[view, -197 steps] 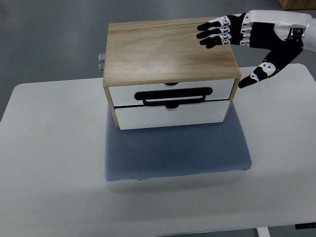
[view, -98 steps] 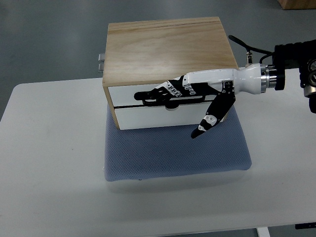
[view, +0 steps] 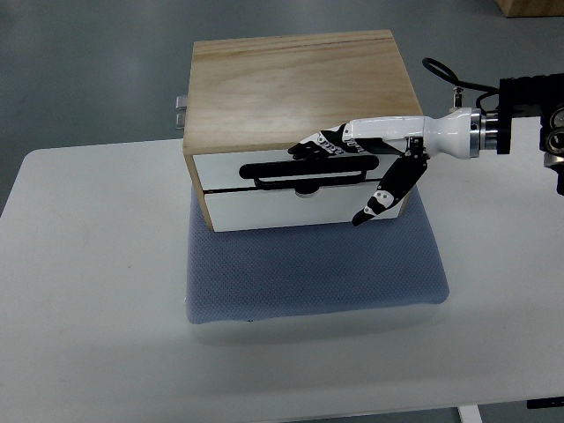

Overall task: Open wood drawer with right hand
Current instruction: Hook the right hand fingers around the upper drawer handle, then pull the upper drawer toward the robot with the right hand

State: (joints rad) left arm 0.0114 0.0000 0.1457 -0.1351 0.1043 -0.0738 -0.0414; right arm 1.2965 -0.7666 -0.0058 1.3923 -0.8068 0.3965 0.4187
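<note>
On the blue mat (view: 317,264) sits the wood drawer box (view: 300,123), my right hand (view: 352,150) at its white front.

I see the fingers (view: 313,147) stretched flat against the upper drawer front, just above the middle of the black handle (view: 310,170), gripping nothing; the thumb (view: 381,198) hangs down over the lower drawer. Both drawers look shut. Mat and box rest on the white table (view: 97,291).

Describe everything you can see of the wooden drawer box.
The box has a pale wood top and sides and two white drawer fronts, both shut. A black loop handle lies across the seam between them. It stands upright on a blue mat on the white table. A metal fitting sticks out at its back left. The right hand reaches in at the upper front.
</note>
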